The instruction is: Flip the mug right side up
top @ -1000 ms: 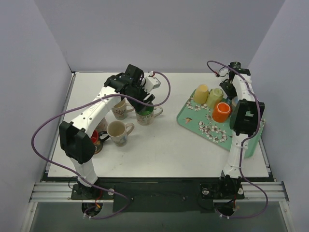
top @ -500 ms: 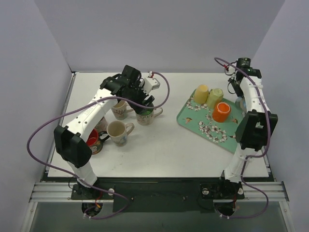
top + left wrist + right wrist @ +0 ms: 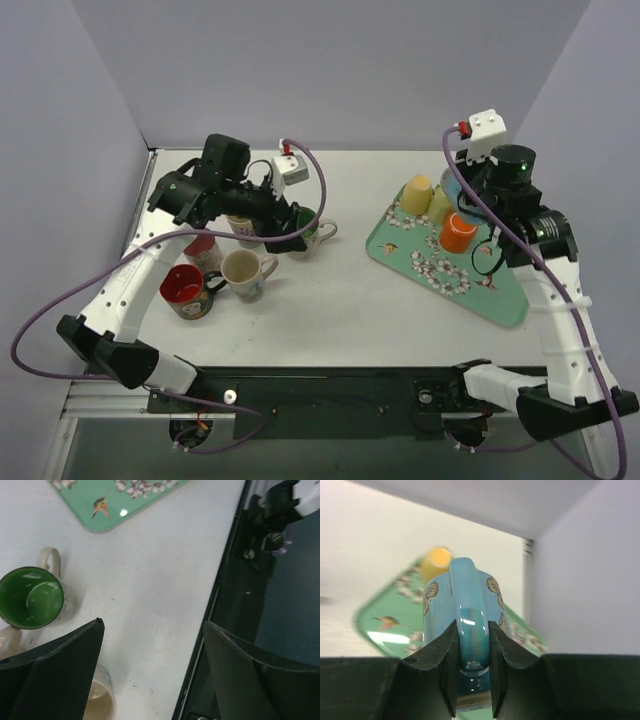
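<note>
The left gripper (image 3: 152,625) hangs with jaws wide and empty near the upright green-lined mug (image 3: 31,597) on the tabletop (image 3: 350,310), well apart from the work. Over the tray (image 3: 500,300), the right gripper (image 3: 471,626) has its jaws pinching the blue butterfly mug (image 3: 434,605) by its handle. The mug's long axis runs crosswise to the squeeze, so a wrist roll should right it, though I cannot tell which end is the mouth.

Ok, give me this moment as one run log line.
right hand: shut on blue mug handle, over tray | left hand: open, empty, above table near green mug | blue mug not yet set down
</note>
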`<state>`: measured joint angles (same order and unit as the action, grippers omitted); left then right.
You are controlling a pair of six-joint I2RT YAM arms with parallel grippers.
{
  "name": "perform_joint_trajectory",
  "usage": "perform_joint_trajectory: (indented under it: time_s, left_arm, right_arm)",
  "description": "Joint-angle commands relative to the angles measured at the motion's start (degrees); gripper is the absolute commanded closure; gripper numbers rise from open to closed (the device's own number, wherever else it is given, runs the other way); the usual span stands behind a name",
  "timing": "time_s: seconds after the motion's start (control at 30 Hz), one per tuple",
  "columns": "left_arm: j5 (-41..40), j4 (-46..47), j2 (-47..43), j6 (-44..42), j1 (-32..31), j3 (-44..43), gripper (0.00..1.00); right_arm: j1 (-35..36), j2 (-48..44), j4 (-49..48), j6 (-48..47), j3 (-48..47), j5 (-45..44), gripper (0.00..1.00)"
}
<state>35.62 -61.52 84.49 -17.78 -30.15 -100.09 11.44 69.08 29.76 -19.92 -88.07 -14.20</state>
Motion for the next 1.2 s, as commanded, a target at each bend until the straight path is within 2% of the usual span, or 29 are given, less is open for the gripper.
perform_joint_trajectory:
  time_s: [0.0, 0.03, 0.07, 0.1, 0.13, 0.23, 0.3, 0.4, 0.43, 0.53, 0.67, 0.8, 0.87, 0.9, 0.93, 0.97, 1.03, 1.1, 1.17]
  left_arm:
    - [20.9, 9.4, -7.6, 8.3, 5.4, 3.7, 0.08]
    - [24.9, 14.2, -9.3, 14.6, 7.6, 5.4, 0.08]
    - [26.2, 22.8, -12.0, 17.4, 8.7, 9.0, 0.08]
    - [28.5, 25.6, -13.4, 22.8, 10.4, 10.2, 0.08]
    - [29.8, 28.4, -13.4, 24.0, 11.3, 10.6, 0.08]
    - [31.7, 33.6, -12.6, 31.7, 11.8, 11.8, 0.07]
    - [33.0, 45.6, -12.7, 39.2, 11.8, 16.0, 0.07]
    - [35.7, 55.7, -11.6, 50.3, 11.3, 18.4, 0.08]
    - [35.8, 58.6, -10.8, 51.7, 11.3, 19.1, 0.09]
    - [35.4, 58.9, -10.0, 51.6, 11.3, 19.1, 0.11]
    - [34.2, 51.2, -9.9, 44.6, 11.3, 17.8, 0.12]
    - [36.5, 52.6, -10.4, 46.3, 8.4, 19.4, 0.14]
    - [37.8, 53.1, -10.4, 47.8, 5.8, 20.3, 0.25]
    - [39.1, 56.1, -10.4, 49.0, 4.9, 21.3, 0.41]
    - [39.4, 58.2, -11.0, 52.8, 4.9, 22.7, 0.48]
    - [39.7, 64.5, -11.4, 54.9, 5.1, 23.3, 0.68]
    - [38.6, 66.3, -12.1, 57.2, 6.1, 23.6, 1.0]
    - [37.1, 63.5, -11.8, 56.3, 7.1, 22.7, 1.0]
    - [33.8, 51.9, -10.6, 47.8, 8.1, 20.5, 1.0]
  right_arm:
    - [4.2, -9.9, -12.3, 16.5, 3.9, 13.6, 1.0]
    - [4.9, -12.1, -17.1, 22.0, 7.0, 18.0, 1.0]
    - [6.6, -12.9, -21.4, 24.1, 8.3, 20.2, 1.0]
    - [7.4, -14.3, -23.2, 29.0, 10.6, 23.2, 1.0]
    - [9.1, -14.9, -27.3, 33.1, 12.6, 25.8, 1.0]
    - [13.9, -16.9, -34.1, 38.2, 14.9, 29.7, 1.0]
    - [17.2, -17.0, -36.4, 40.3, 15.5, 30.6, 1.0]
    - [21.0, -16.6, -44.1, 44.7, 18.2, 32.5, 1.0]
    - [23.0, -15.9, -45.7, 45.3, 18.6, 32.7, 1.0]
    - [25.9, -13.8, -46.7, 45.9, 17.4, 33.3, 1.0]
    - [27.4, -12.7, -50.5, 46.9, 17.6, 34.8, 1.0]
    - [27.8, -11.3, -50.1, 45.9, 16.6, 34.0, 1.0]
    - [27.8, -10.5, -50.5, 45.9, 16.3, 34.1, 1.0]
    - [27.8, -10.3, -50.2, 45.7, 16.4, 34.1, 1.0]
    - [27.8, -9.9, -50.1, 45.6, 16.4, 33.9, 1.0]
    - [27.8, -9.8, -50.0, 45.2, 17.1, 33.5, 1.0]
    - [27.8, -9.8, -50.1, 44.7, 18.5, 33.0, 1.0]
    - [27.8, -10.5, -49.9, 43.7, 20.8, 31.9, 1.0]
    - [27.8, -11.3, -47.7, 41.7, 23.3, 30.2, 1.0]
